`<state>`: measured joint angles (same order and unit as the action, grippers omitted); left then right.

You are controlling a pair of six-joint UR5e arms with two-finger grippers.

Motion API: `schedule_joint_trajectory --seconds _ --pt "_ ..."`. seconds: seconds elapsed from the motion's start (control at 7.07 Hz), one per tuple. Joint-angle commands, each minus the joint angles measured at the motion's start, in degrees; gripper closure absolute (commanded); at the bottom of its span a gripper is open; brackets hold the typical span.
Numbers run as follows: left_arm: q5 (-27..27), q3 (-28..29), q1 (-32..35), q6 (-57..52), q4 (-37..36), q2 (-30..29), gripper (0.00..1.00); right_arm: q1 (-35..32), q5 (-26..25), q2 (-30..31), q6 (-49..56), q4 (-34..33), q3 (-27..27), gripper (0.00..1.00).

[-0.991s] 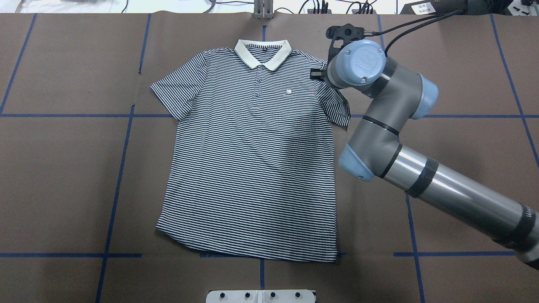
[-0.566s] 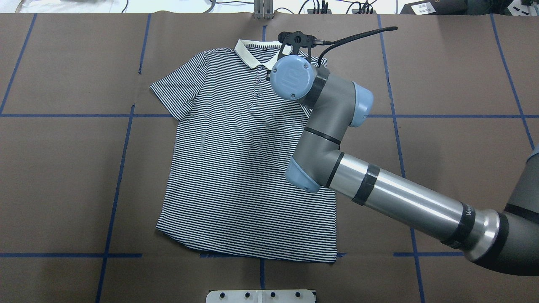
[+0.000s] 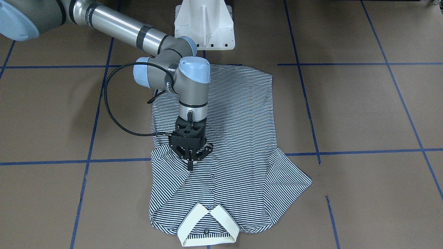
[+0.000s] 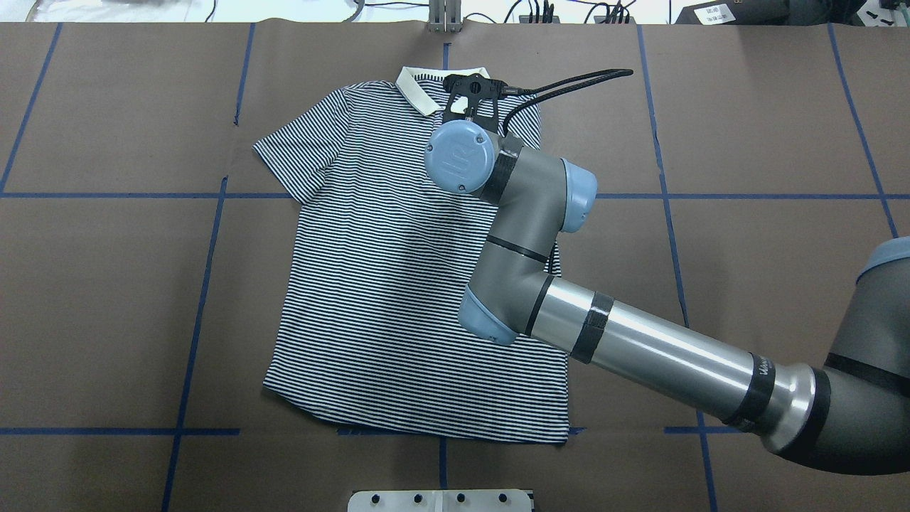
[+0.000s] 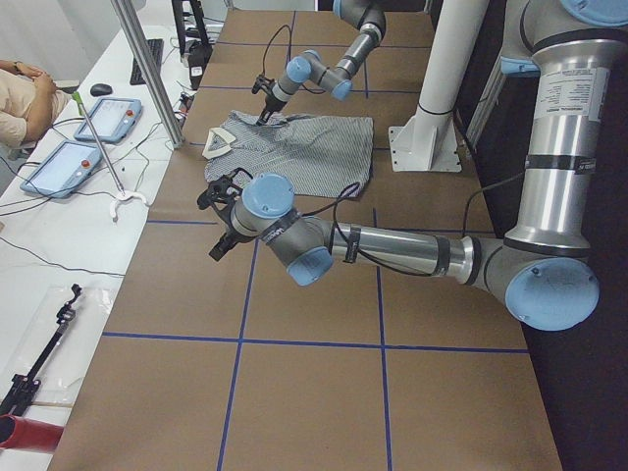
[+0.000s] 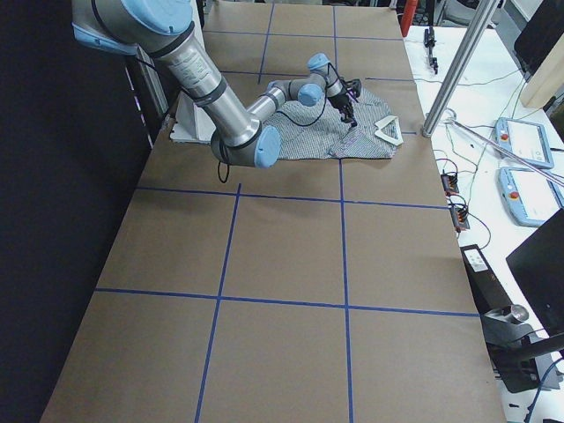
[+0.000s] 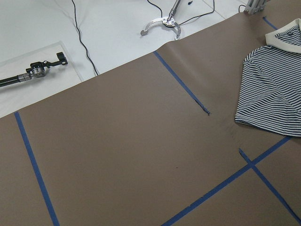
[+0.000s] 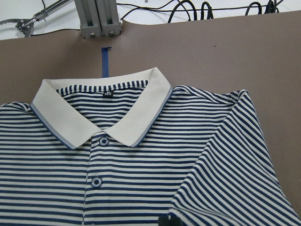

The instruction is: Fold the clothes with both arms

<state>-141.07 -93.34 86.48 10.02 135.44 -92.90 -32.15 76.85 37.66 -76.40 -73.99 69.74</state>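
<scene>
Front-facing view, right claw (image 3: 190, 165): the tips are pinched together with no gap, closed on a bit of striped fabric, and it points down at a slant onto the chest.
Held part: the right sleeve (image 8: 235, 174) is turned inward, so it lies over the chest and not out on the tabletop (image 4: 746, 142).
Polo shirt (image 4: 384, 299): it lies flat and face up in the middle of the tabletop. Its long axis runs straight away from the robot, hem near the base and collar (image 3: 207, 224) at the far end.
Deciding relation: the placket (image 3: 211, 183) lies just beside the right claw, toward the robot's left. I judge that any further carry goes that way, across the long axis.
Left sleeve (image 4: 298, 156): spread out flat, not yet folded.
Left claw (image 5: 222, 211): it is well apart from the shirt, over bare tabletop beyond the left sleeve. It is fully open. The right claw is plainly the nearer.
</scene>
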Motion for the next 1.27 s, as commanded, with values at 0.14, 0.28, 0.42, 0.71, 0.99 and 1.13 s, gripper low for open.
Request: schedule_joint_trajectory --seconds 0.14,0.28,0.42,0.71,0.99,1.13 --pt "0.0 0.09 0.0 0.0 0.0 0.0 0.0 -0.98 0.13 -0.65 1.24 -0.02 -0.05 0.0" --pt "0.09 0.09 -0.09 -0.09 0.0 0.0 0.0 -2.29 3.18 -1.01 3.43 -0.02 0.13 0.0" --pt "0.18 0.35 -0.44 0.17 0.26 -0.17 0.0 -5.09 9.31 -0.84 7.71 -0.28 0.74 0.0" --pt "2.27 -0.26 -4.81 9.98 0.87 -0.96 0.0 -12.46 24.41 5.09 15.8 -0.46 7.98 0.0" --pt "8.75 -0.18 -9.99 21.2 1.14 -4.02 0.0 -23.08 38.13 18.96 29.83 -0.46 20.73 0.0" --pt "14.36 0.61 -14.72 27.62 0.88 -6.48 0.04 -28.44 44.37 22.85 38.0 -0.02 21.91 0.0"
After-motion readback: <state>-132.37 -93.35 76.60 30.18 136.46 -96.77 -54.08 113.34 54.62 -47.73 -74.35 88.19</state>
